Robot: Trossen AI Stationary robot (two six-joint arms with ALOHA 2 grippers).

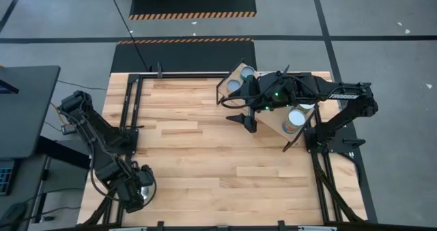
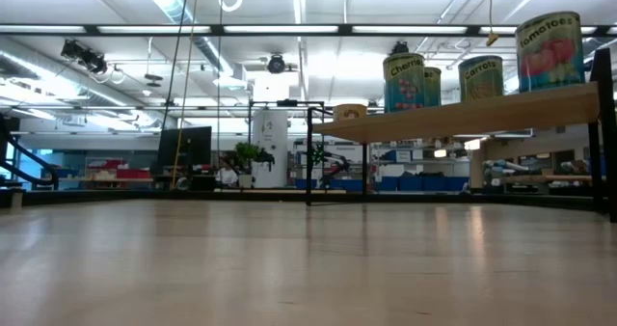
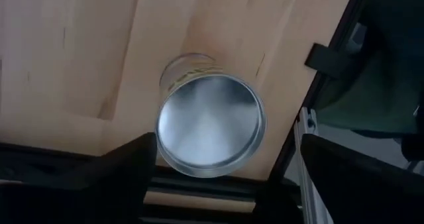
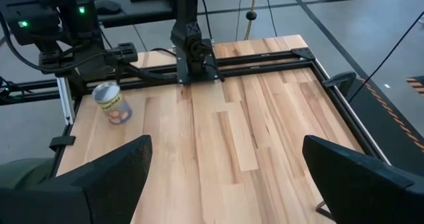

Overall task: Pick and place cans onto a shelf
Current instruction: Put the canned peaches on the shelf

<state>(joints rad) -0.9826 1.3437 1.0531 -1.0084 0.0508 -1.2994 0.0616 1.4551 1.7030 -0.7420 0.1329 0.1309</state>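
From above, the shelf (image 1: 268, 118) stands at the far right of the wooden surface (image 1: 205, 162) with cans on it, one white-topped can (image 1: 295, 119) showing near its right end, while the right gripper (image 1: 249, 119) reaches over the shelf's near edge and the left gripper (image 1: 140, 183) hangs at the near left corner. At table height, five cans (image 2: 549, 51) stand in a row on the shelf board. The left wrist camera looks down on a silver-topped can (image 3: 211, 123) standing between that arm's spread jaws, untouched; the right wrist camera shows its own jaws wide apart and that same can far across the surface.
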